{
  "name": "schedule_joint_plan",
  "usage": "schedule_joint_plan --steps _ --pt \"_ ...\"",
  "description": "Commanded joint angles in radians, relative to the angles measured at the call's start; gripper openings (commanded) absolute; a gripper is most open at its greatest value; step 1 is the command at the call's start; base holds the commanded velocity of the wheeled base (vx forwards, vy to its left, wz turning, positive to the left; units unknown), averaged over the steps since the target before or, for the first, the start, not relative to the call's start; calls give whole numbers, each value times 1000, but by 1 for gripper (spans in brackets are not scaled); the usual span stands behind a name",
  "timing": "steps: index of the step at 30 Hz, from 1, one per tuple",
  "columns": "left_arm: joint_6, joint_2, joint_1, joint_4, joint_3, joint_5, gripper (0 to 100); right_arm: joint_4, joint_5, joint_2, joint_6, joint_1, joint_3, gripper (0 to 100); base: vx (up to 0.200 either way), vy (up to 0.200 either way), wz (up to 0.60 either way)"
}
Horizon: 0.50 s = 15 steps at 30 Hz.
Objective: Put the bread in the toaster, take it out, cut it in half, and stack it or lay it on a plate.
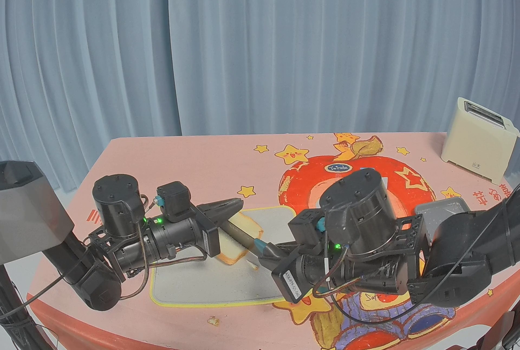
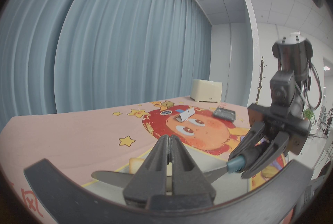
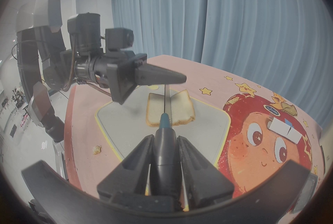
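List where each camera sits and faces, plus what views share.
Head view: above the pink table, facing forward and down at the pale bread slice on the grey mat; left claw and right claw show.
Left wrist view: behind the left claw, facing across the table toward the cream toaster.
Right wrist view: behind the right claw, facing along the dark-handled knife toward the bread slice.
Shared: both wrist views show the opposite claw and the knife.

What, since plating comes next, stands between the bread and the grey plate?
The right pincer, holding the knife across the bread, sits between it and the grey plate; the left pincer hangs over it.
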<state>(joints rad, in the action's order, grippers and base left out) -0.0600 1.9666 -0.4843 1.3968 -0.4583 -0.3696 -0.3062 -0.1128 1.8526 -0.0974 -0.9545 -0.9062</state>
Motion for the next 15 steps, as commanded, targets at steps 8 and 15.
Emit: schedule_joint_plan --steps 8,15 --pt "-14 -37 -4 16 0 0 0 4 21 5 -67 -20 -20 0 0 0 0" --pt "-7 6 -2 21 3 1 0 4 27 10 -70 -21 -23 0 0 0 0"
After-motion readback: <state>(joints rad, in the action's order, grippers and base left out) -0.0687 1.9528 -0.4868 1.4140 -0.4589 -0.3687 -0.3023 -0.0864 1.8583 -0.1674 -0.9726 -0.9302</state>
